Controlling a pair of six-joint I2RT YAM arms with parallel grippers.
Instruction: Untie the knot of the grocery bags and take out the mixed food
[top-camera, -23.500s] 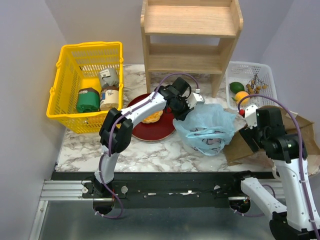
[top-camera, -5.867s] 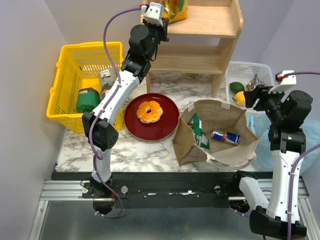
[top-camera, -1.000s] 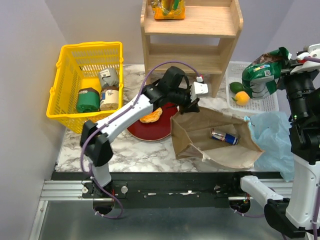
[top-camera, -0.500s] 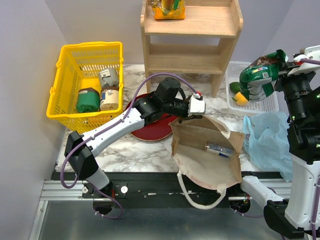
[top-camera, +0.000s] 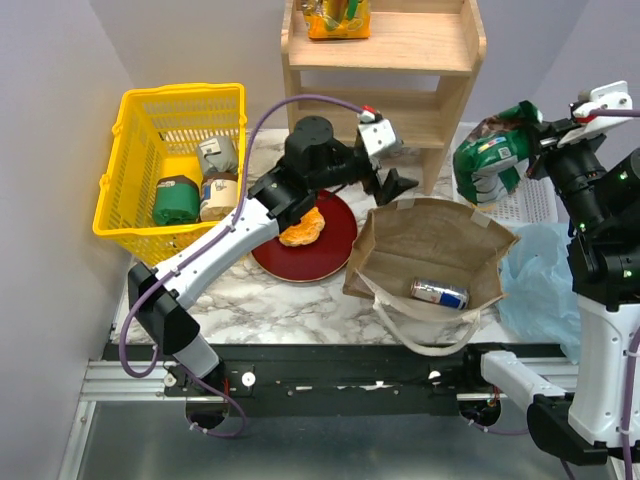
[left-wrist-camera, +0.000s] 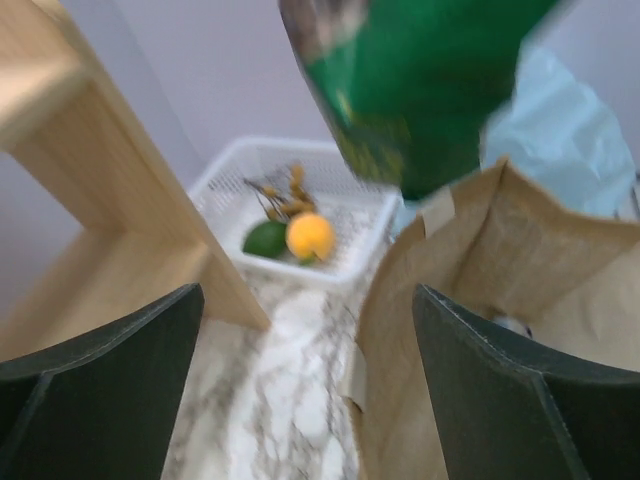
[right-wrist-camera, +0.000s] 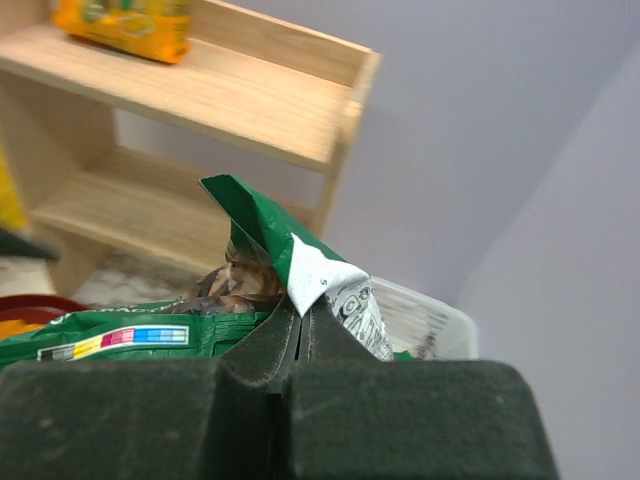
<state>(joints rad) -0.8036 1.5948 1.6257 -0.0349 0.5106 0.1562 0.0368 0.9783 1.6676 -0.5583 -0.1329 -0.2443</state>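
From my remote console, no lettering reads clearly. The dark-green chip bag shows a white label patch and a strip of colour blocks, with print too small to read. Markings on the drink can and the yellow-orange snack packet are blurred.

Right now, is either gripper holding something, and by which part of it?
The right gripper pinches the green chip bag near its folded top corner. The left gripper is open and holds nothing.
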